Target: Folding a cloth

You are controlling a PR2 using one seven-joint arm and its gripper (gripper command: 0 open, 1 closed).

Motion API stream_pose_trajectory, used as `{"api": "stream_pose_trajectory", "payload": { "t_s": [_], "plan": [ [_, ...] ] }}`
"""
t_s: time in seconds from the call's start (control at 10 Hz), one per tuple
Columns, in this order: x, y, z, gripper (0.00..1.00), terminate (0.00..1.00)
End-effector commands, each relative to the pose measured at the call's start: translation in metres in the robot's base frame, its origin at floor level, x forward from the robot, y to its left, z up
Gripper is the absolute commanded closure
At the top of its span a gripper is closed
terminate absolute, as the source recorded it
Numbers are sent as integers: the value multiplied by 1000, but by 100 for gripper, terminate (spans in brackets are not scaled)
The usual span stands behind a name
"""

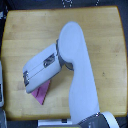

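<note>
The pink-magenta cloth (42,93) lies on the wooden table (30,35) toward the exterior view's lower left. Only a small pointed part of it shows; the rest is hidden under the robot's hand. My white arm (77,65) comes in from the bottom of the view and bends toward the left. Its gripper (26,80) sits right over the cloth, with its tip at the cloth's upper left edge. The blur hides whether the fingers are open or shut, and whether they hold the cloth.
The wooden table fills most of the view, with dark floor beyond its edges. A pale object (1,90) sits at the left edge. The arm's base (97,121) is at the bottom right.
</note>
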Motion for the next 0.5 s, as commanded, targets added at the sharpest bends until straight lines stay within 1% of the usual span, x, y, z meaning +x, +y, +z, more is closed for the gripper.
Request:
{"api": "stream_pose_trajectory", "payload": {
  "t_s": [0.0, 0.1, 0.2, 0.4],
  "plan": [
    [11, 4, -4, 100, 0],
    [12, 5, -3, 100, 0],
    [13, 6, -2, 0, 0],
    [11, 5, -1, 0, 0]
  ]
}}
